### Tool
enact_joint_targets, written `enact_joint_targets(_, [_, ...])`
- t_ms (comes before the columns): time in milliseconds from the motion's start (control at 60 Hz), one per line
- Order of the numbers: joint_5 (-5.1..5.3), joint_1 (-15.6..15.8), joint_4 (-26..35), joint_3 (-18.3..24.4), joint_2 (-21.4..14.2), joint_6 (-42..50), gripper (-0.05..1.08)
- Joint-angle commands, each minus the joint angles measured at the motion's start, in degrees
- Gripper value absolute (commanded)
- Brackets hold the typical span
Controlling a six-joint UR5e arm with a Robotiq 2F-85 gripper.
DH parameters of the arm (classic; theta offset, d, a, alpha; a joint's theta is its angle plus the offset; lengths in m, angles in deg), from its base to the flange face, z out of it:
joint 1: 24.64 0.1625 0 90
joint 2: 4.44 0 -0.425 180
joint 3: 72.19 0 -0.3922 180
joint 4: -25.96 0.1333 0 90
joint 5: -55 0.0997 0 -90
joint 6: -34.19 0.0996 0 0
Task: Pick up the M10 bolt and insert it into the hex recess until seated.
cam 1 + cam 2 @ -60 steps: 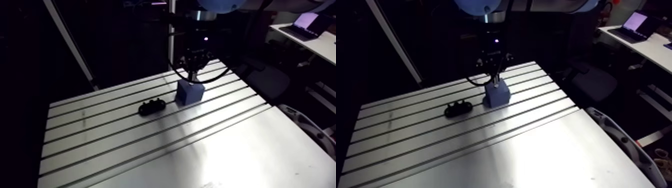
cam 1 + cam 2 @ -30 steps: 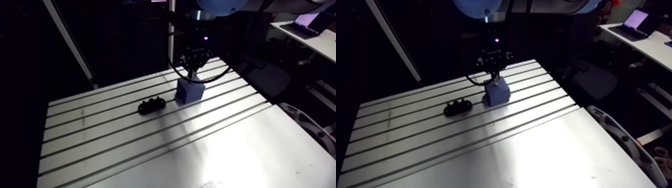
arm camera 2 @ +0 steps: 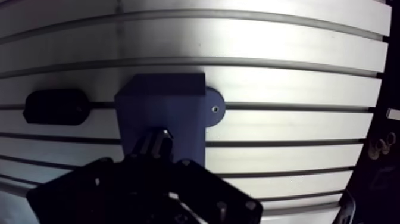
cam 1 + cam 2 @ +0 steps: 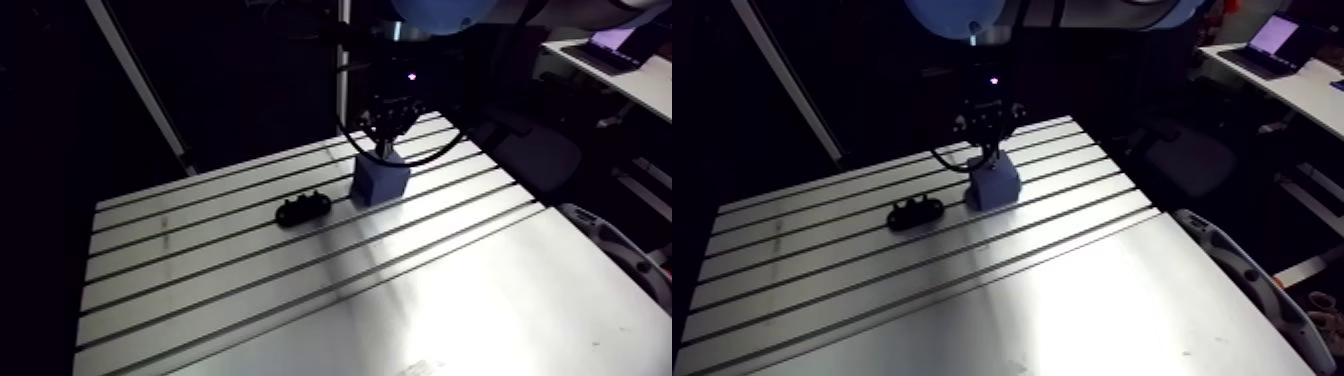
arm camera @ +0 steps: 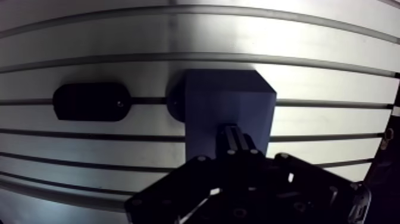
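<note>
The near stretch of the slotted aluminium table (image 4: 330, 320) shows long parallel grooves and a bright glare toward 5 o'clock. Farther on, a black oblong part (image 4: 303, 209) lies along a slot. At its 3 o'clock, close but apart, stands a blue block (image 4: 380, 183) with a rounded foot. The gripper (image 4: 384, 148) hangs directly over the block, its fingers drawn narrow on a pale metal tip, apparently the M10 bolt (image 3: 156, 138), at the block's top face.
</note>
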Motion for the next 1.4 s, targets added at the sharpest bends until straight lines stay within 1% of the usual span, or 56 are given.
enact_joint_targets(17, [0.00, 0.00, -0.08, -0.27, 0.13, -0.01, 1.07])
enact_joint_targets(367, [0.00, 0.00, -0.08, -0.27, 0.64, -0.01, 1.07])
enact_joint_targets(1400, [0.09, 0.00, -0.08, -0.09, 0.65, -0.01, 1.06])
